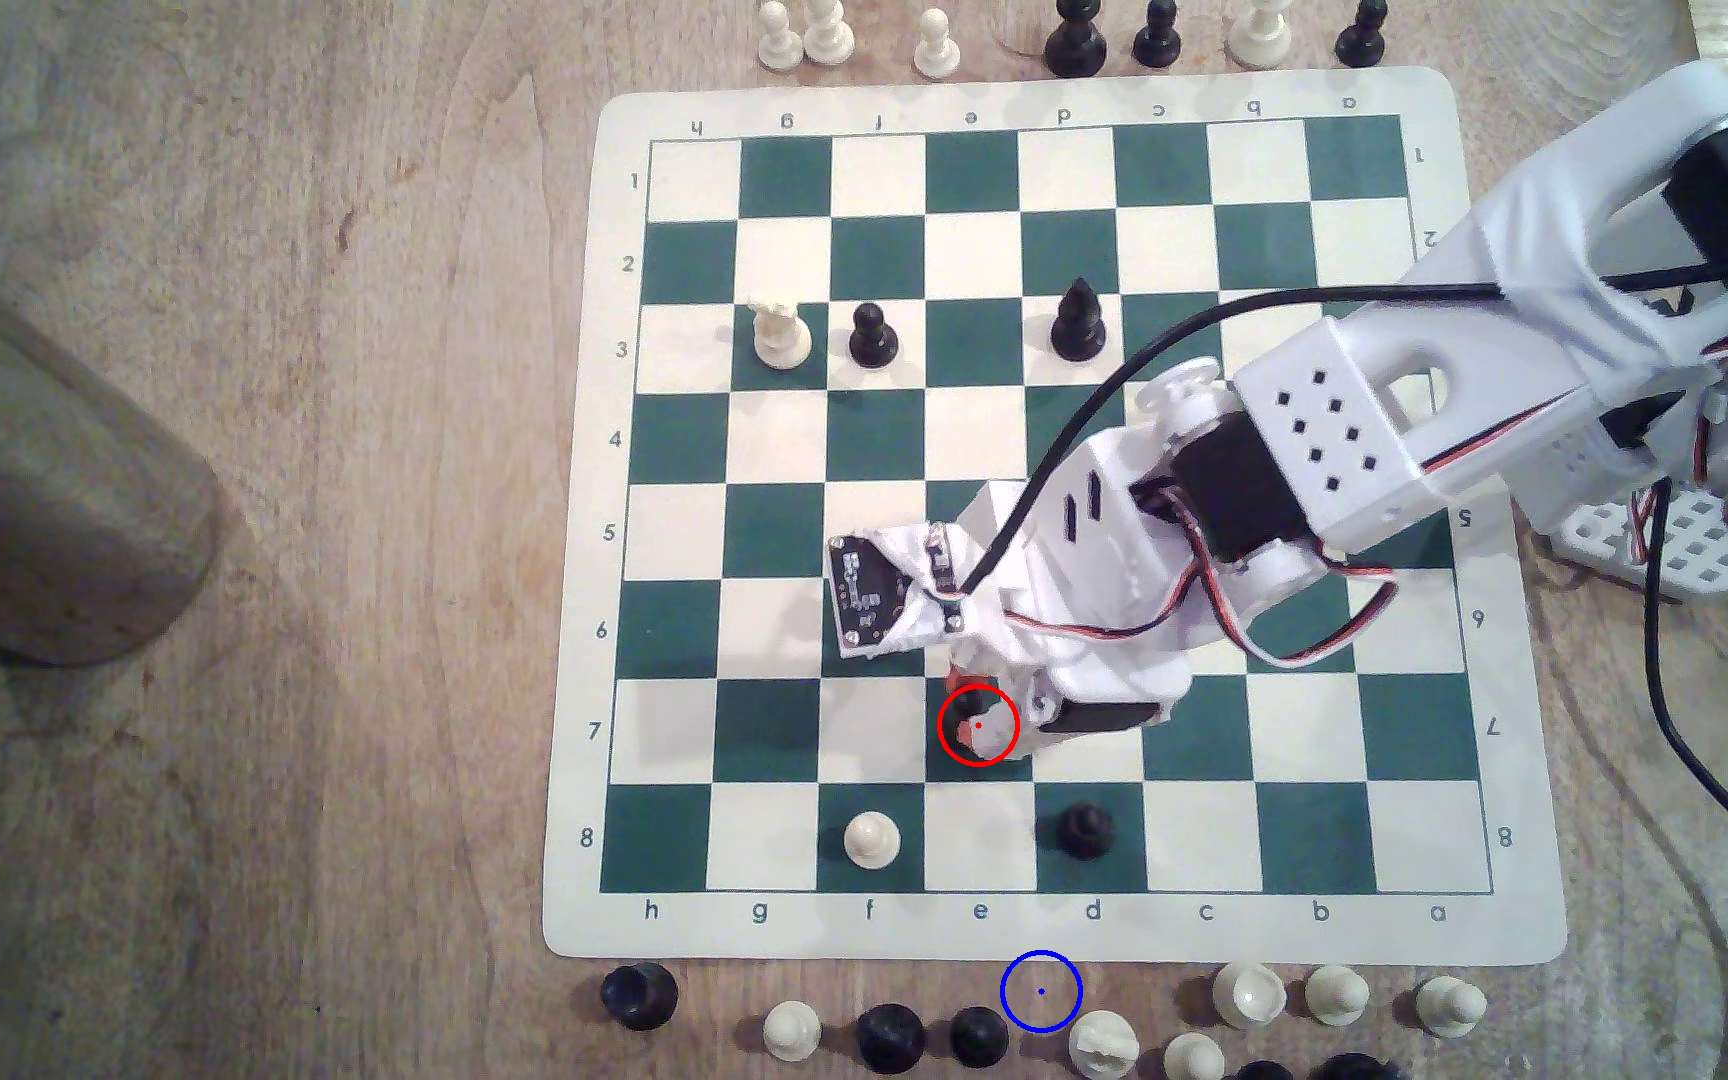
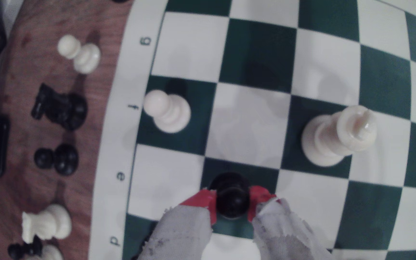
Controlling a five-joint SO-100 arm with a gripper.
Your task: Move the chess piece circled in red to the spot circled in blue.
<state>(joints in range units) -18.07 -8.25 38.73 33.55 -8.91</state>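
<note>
The chess piece [image 1: 965,710], a small glossy black pawn, is held just above the green square e7 inside the red ring, mostly covered by my arm in the exterior view. In the wrist view its round head [image 2: 232,201] sits between my two red-tipped fingers [image 2: 208,200], which press on it from both sides, and its base is just off the board. My gripper [image 1: 979,729] [image 2: 232,207] is shut on the pawn. The spot [image 1: 1041,992], a thin blue ring with a centre dot, lies on bare wood just off the board's near edge, below the e and d files.
On the chessboard [image 1: 766,727], a white pawn [image 1: 871,837] on f8 and a black piece [image 1: 1085,829] on d8 stand between e7 and the ring. Captured pieces flank the ring: a black one [image 1: 978,1035] and a white one [image 1: 1104,1042]. A tall white piece [image 2: 337,136] stands near my gripper.
</note>
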